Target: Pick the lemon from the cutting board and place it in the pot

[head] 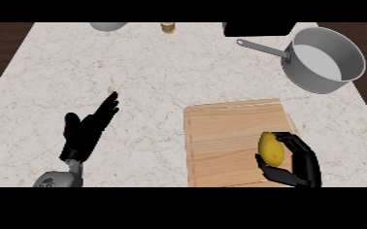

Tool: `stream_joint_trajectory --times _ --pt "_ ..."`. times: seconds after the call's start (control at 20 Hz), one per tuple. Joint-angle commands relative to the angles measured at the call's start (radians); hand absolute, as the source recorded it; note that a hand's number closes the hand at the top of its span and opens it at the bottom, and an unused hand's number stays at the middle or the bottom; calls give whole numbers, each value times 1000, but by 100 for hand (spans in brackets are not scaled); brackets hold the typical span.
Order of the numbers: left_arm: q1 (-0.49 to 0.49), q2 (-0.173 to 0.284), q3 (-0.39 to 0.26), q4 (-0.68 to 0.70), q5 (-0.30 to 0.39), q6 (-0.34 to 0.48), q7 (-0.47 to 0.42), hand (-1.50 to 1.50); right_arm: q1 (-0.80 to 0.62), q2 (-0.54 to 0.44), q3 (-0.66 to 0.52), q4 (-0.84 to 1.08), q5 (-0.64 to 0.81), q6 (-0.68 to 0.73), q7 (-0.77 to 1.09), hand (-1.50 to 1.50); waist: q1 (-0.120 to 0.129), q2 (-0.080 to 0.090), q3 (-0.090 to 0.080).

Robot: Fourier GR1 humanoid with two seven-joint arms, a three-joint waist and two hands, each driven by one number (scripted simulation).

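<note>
- While the lemon (270,149) sits on the wooden cutting board (222,140), toward its right side near the front edge, the right hand (299,162) wraps round it from the right: fingers curve over the top of the fruit and the thumb hooks in beneath it, so the hand is closed on the lemon.
- Whether the lemon is touching the board or raised just off it cannot be told from this view.
- The left hand (87,129) shows at the lower left over bare counter, fingers straight and spread, pointing up and to the right, holding nothing.
- The pot (324,63), grey metal with a long handle running to its upper left, stands at the far right of the marble counter (143,68), well apart from the board and beyond its far right corner.
- Along the far edge lie a grey bowl (108,26), a small yellowish object (168,27) and a dark item (258,28), each partly cut off.
</note>
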Motion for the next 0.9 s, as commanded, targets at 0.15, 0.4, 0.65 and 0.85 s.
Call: stream_joint_trajectory --times 0.15,0.4,0.65,0.85 --pt "0 6 20 7 6 5 -8 0 80 69 -255 -30 -122 -458 -37 150 -12 21 13" --pt "-39 -24 -5 62 -8 -6 -25 0 41 70 -119 -67 -133 -782 -55 150 28 24 14" --pt "1 -5 -2 48 -15 -24 -50 0 123 70 33 -230 64 -1017 147 150 39 23 12" --pt "-7 -16 -28 -6 -26 -18 -7 0 129 52 119 -256 263 -1166 312 150 49 23 11"
